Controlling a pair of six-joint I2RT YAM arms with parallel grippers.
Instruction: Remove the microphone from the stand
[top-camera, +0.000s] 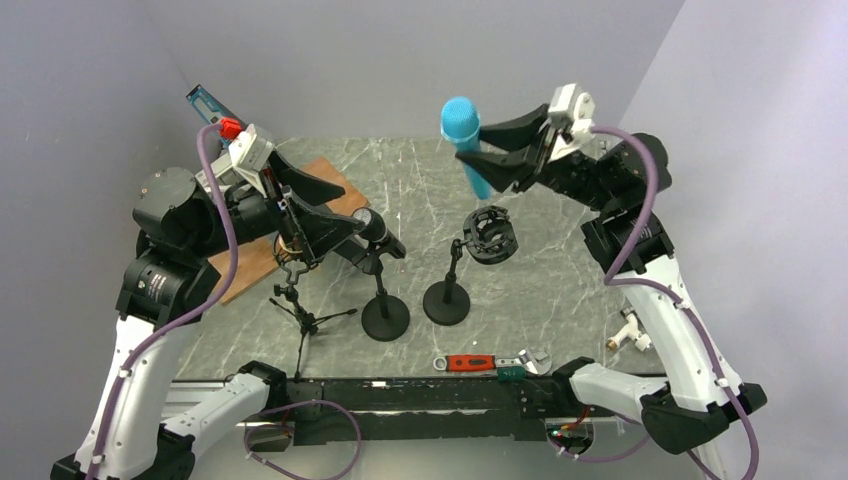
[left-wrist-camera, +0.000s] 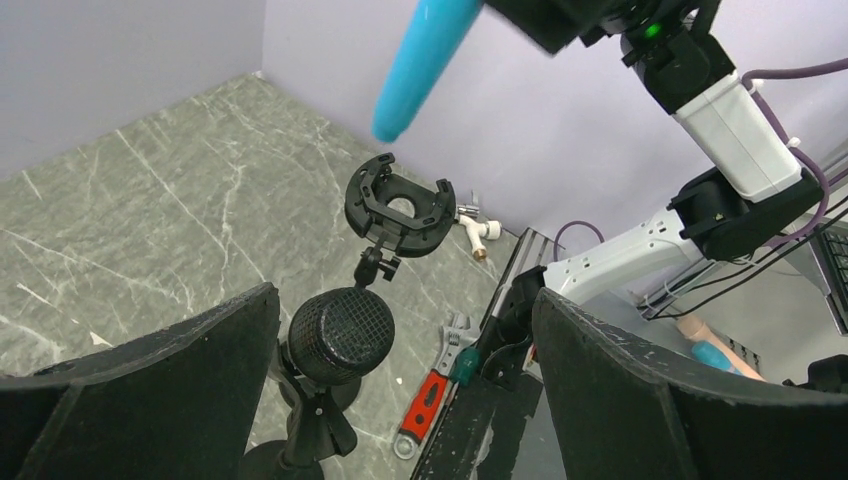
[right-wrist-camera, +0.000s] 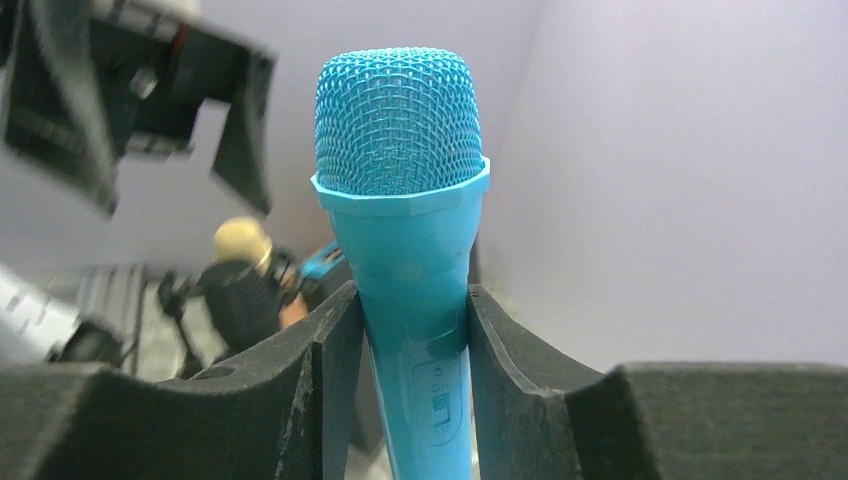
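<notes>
A blue microphone (top-camera: 466, 140) is clamped by its handle in my right gripper (top-camera: 487, 155), held in the air with its head tilted up, above and clear of the empty black ring mount (top-camera: 489, 236) on the round-base stand (top-camera: 446, 300). In the right wrist view the fingers (right-wrist-camera: 330, 380) press both sides of the blue handle (right-wrist-camera: 405, 260). My left gripper (top-camera: 352, 212) is open, short of the head of a black microphone (left-wrist-camera: 340, 335) that sits on a second stand (top-camera: 385, 318). The empty mount (left-wrist-camera: 400, 205) and the blue handle (left-wrist-camera: 420, 60) also show in the left wrist view.
A wooden board (top-camera: 310, 185) lies at the back left under the left arm. A small black tripod (top-camera: 300, 312) stands near the left front. A red-handled wrench (top-camera: 480, 362) lies at the front edge. A white pipe fitting (top-camera: 628, 335) lies at the right.
</notes>
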